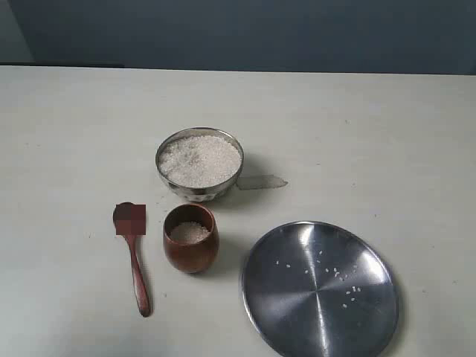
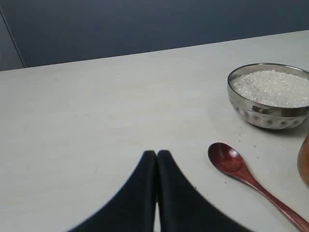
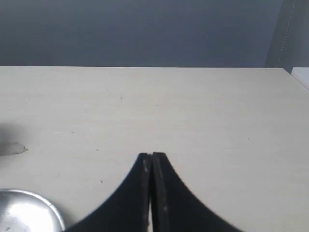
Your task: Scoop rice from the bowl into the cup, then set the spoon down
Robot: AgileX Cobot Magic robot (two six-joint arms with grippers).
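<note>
Reddish-brown, the slender wooden spoon point(image 1: 134, 256) lies flat on the pale surface point(image 1: 67, 149) just left of the small rounded wooden cup point(image 1: 191, 238), handle running toward the near edge, nearer the left fingers point(image 2: 140, 198), which are pressed together empty, as are the right fingers point(image 3: 166, 203).

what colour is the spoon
The spoon is reddish-brown, best in the left wrist view.
</note>
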